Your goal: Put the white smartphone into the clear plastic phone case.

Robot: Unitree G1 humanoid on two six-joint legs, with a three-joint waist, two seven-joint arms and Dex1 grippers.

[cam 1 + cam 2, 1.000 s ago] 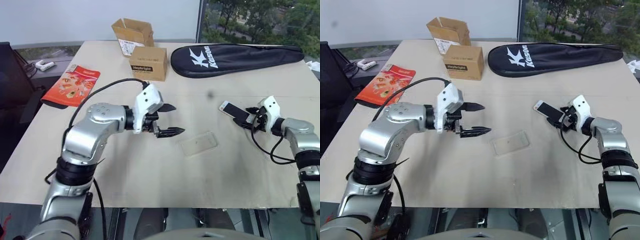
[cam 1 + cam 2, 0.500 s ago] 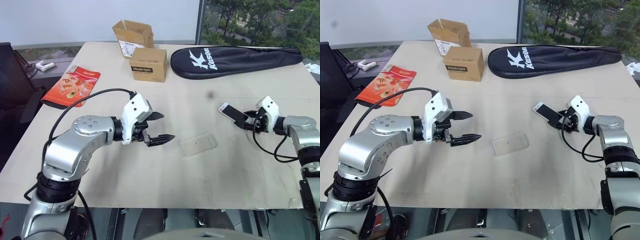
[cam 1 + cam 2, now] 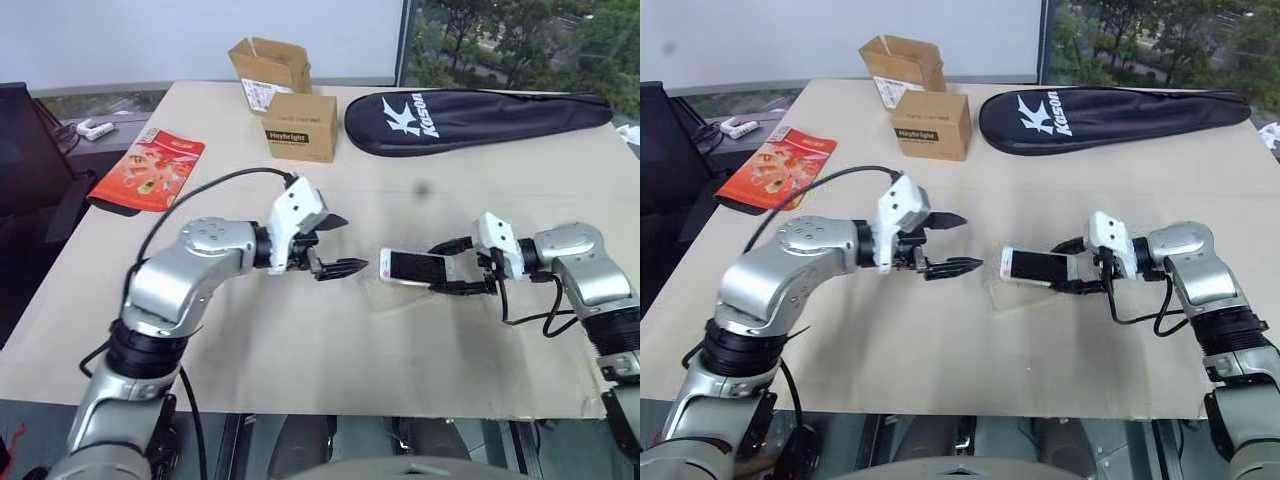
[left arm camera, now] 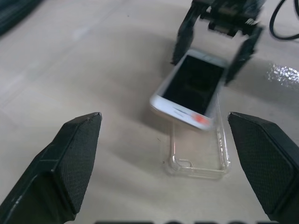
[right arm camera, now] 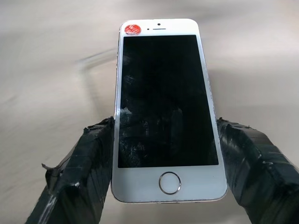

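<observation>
**Inspector:** Starting at your left. The left gripper (image 3: 338,243) hangs above the table (image 3: 300,330) with its fingers spread wide and nothing between them. It points toward the case, which suggests you are keeping it ready to steady that shell.

**Operator:** And the middle?

**Inspector:** The case (image 4: 198,156) lies flat on the table, hollow side up as far as I can tell, just beyond that left gripper. The phone (image 3: 412,267) is in the air above its far part, screen up, tilted slightly, not yet seated.

**Operator:** The right side?

**Inspector:** Your right gripper (image 3: 455,267) pinches the phone by its two long edges near the home-button end. That leaves the sticker end free, so I judge it will enter the case first. Watch the alignment; the thin shell may slide when pressed.
</observation>
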